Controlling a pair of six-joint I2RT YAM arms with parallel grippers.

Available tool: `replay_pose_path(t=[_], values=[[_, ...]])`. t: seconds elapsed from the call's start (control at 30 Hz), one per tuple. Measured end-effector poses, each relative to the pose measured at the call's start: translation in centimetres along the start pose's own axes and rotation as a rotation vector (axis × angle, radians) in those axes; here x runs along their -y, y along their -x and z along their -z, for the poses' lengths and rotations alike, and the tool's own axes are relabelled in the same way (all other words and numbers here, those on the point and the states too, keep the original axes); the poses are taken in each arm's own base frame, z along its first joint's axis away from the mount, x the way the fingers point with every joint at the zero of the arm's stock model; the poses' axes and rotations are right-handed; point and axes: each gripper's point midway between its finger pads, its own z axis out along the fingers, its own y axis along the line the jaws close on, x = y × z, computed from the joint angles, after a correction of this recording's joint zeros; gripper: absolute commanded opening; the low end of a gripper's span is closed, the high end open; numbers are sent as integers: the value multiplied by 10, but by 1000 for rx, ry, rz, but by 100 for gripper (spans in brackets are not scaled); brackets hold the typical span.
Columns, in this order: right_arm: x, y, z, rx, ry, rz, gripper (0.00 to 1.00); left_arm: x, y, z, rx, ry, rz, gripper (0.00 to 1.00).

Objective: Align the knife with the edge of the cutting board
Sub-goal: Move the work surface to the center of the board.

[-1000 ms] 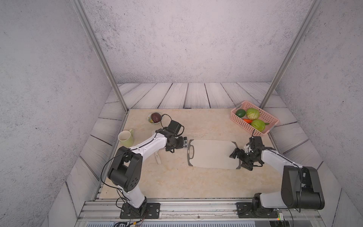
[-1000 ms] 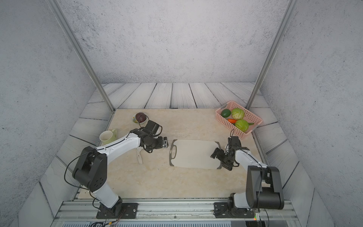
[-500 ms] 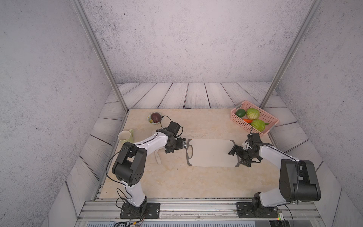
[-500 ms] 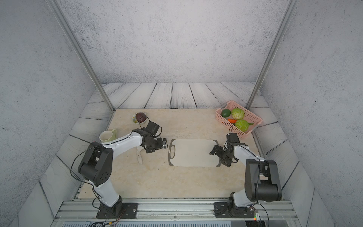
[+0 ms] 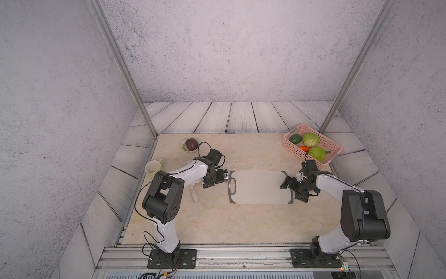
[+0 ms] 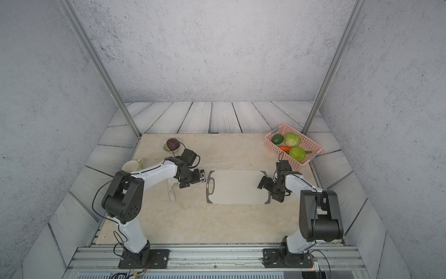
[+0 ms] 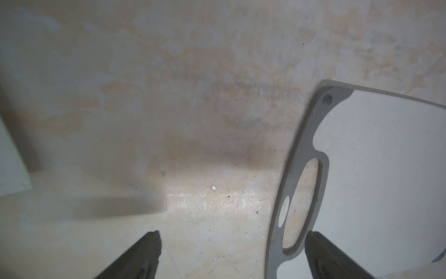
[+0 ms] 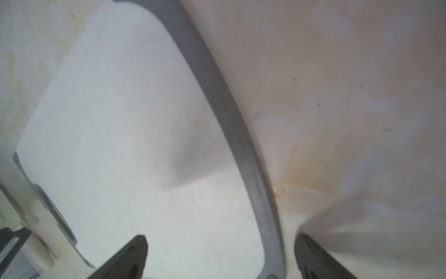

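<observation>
The cutting board [image 5: 260, 187] lies flat mid-table, its slot handle end on the left in both top views. The knife [image 5: 194, 194] lies left of it, its cream handle showing and its blade mostly under my left arm. My left gripper [image 5: 218, 181] is open just off the board's handle end; in the left wrist view one finger [image 7: 321, 251] is over the slot trim [image 7: 301, 145], and the other over bare table. My right gripper [image 5: 293, 190] is open, straddling the board's dark right end trim [image 8: 231, 116]. Neither holds anything.
A pink basket [image 5: 333, 145] with green vegetables and a carrot stands at the back right. A pale mug [image 5: 153, 166] and a small bowl with a dark red fruit [image 5: 191, 144] sit at the back left, behind my left arm.
Both arms have swung slightly. The right gripper has moved a little left and back at the board's right end, and the board looks shifted a touch left. Both grippers stay open.
</observation>
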Motion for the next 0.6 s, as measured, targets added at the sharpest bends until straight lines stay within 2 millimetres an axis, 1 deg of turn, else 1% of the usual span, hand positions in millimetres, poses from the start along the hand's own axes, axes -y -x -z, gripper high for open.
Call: replay_pose_path(t=[0.17,0.33,0.47,0.6], values=[[0,6,-3,-7,-15,12,99,5,5,-4,-1,41,-26,100],[-3,11,-5,-8,-15,19,99,14,2,-5,-5,71,-73,97],[-4,13,-5,-13,-12,19,99,20,2,-10,-16,101,-112,92],[-8,16,-7,-19,-3,29,99,21,0,-23,-50,140,-142,85]])
